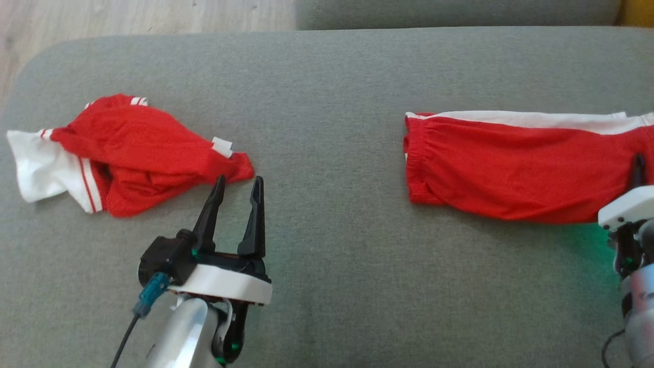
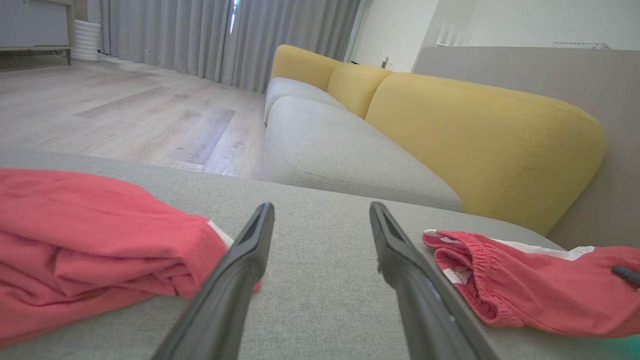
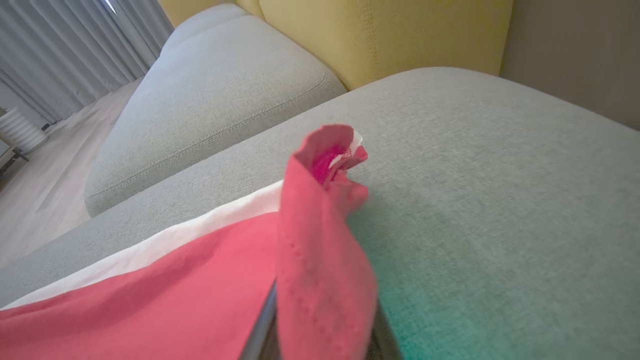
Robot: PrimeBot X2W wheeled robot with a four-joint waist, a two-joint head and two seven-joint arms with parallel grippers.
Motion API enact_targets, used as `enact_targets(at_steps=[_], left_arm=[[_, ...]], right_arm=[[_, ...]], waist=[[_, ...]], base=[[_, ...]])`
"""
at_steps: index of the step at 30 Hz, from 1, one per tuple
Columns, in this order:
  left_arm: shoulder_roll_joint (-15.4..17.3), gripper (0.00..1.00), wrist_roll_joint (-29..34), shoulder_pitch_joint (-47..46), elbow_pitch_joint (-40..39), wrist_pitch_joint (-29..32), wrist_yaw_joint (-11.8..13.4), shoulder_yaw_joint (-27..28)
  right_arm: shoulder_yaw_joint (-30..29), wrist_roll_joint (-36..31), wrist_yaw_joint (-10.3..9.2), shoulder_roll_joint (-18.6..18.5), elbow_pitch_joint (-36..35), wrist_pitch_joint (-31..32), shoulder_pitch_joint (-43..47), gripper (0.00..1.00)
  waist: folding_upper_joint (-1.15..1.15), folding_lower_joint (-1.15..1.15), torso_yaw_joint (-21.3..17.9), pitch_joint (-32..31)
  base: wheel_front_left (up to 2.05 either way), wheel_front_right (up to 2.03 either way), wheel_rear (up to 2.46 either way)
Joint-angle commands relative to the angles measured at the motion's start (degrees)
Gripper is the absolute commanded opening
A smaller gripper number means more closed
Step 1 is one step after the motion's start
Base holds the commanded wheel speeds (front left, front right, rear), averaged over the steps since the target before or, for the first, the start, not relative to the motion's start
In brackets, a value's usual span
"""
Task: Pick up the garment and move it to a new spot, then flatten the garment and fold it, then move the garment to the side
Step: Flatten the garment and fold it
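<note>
The right gripper (image 1: 637, 162) was clamped tight on the red shorts (image 1: 511, 168), its dark fingers pinching a raised fold of the fabric; in the right wrist view that fold (image 3: 320, 260) draped over the fingers and curled at its top. The shorts, with a white stripe along their far side and the elastic waistband toward the middle of the cushion, lay flat near the right edge of the grey cushion (image 1: 332, 266). The left gripper (image 1: 239, 180) stood wide open with nothing between its fingers, the tips just beside the near corner of a crumpled red-and-white garment (image 1: 138, 153) lying by the cushion's left edge, well apart from the shorts; whether a tip touched it could not be told. A green glow fell on the cushion below the right gripper. Beyond the cushion's far edge stood a sofa (image 2: 480, 140) with grey seats and yellow backs, a pale wood floor (image 2: 125, 110) and long grey curtains (image 2: 200, 35).
</note>
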Motion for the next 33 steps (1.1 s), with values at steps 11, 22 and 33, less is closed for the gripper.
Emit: enact_targets(at_steps=[11, 22, 33], left_arm=[[0.4, 1.00, 1.4, -1.5, -1.1, -0.5, -0.8, 2.1], [0.4, 1.00, 0.7, -0.3, -0.3, -0.5, -0.7, 2.4], [0.4, 1.00, 0.6, 1.0, 0.1, -0.5, -0.7, 2.4]], right_arm=[[1.4, 1.5, -0.04, 1.6, -8.4, -0.3, 0.9, 0.00], [6.4, 3.3, -0.04, 3.3, -13.6, -0.1, 1.3, 0.00], [16.6, 6.8, -0.04, 5.8, -19.2, 0.4, 3.2, 0.00]], waist=[[0.00, 0.01, -0.5, 0.3], [0.00, 0.01, 0.0, -3.0], [0.00, 0.01, 1.3, -5.5]], base=[[0.00, 0.00, 0.00], [0.00, 0.00, 0.00], [0.00, 0.00, 0.00]])
